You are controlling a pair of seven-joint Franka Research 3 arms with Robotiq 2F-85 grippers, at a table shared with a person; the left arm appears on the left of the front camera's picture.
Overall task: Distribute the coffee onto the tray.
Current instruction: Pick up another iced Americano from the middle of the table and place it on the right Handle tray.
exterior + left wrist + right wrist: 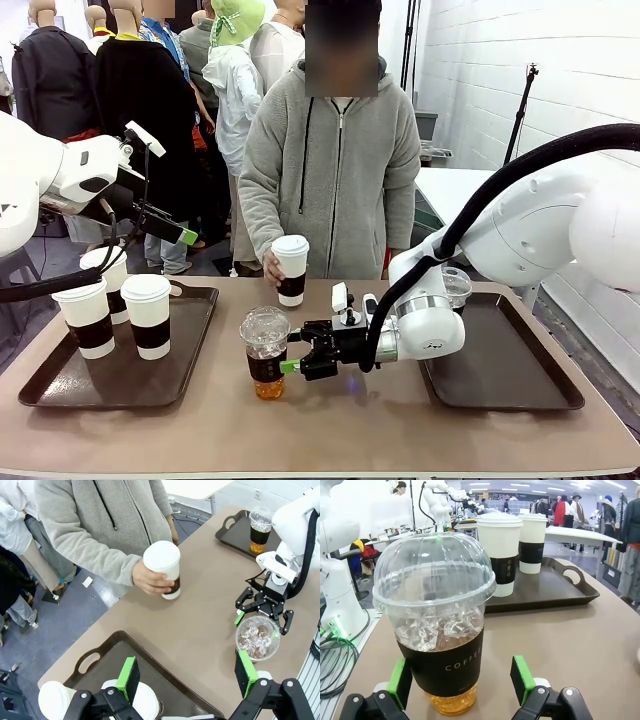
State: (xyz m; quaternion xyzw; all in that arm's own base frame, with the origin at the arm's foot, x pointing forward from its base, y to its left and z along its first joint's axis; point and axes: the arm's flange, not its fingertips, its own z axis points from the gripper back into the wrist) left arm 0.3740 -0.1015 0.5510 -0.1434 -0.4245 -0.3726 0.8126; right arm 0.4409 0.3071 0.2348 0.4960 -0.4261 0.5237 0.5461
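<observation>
Cup (437, 625): clear, dome-lidded, iced coffee, upright on tabletop (570, 645) | right claw (461, 680): mine, spread, green pads (400, 682) flanking its dark sleeve (445, 665), not clamped | handling: I judge thin plastic, ice-heavy, slick, crushable; grip the sleeve gently, keep it level.

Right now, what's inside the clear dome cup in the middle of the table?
The clear cup holds ice cubes above and amber drink at the bottom. Its dark sleeve hides the middle.
</observation>
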